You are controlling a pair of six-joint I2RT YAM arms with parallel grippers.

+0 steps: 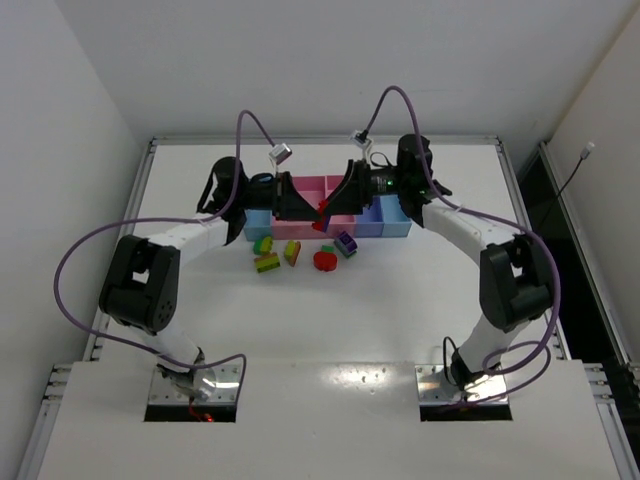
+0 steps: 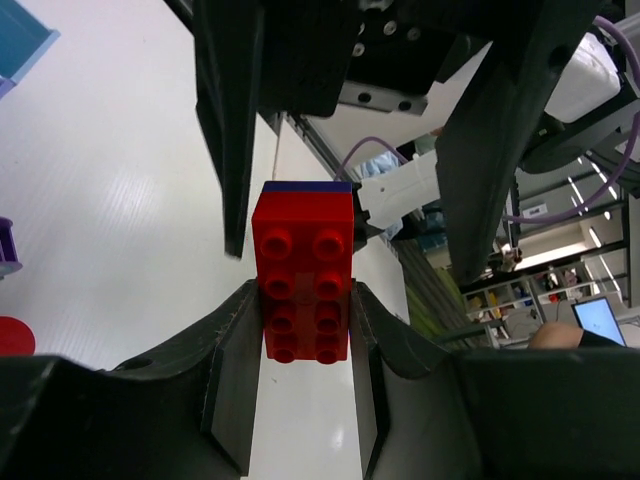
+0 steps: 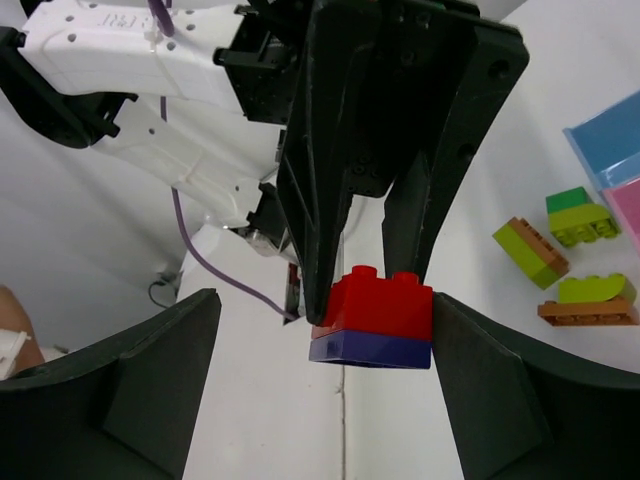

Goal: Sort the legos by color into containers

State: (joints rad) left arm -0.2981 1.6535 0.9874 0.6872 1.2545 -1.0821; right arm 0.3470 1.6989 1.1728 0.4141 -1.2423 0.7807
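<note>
Black-and-white arms (image 1: 190,238), seemingly purple cables (image 1: 238,128).

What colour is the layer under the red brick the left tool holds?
Dark blue, a thin layer beneath the red brick; clearest in the right wrist view.

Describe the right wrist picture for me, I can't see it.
The left pincer grips a red brick stacked on a dark blue brick, inside the open right pincer. Small green-and-orange bricks lie on the white table nearby.

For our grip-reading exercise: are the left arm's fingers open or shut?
Shut on the red brick: in the left wrist view both left fingers press against its sides.
</note>
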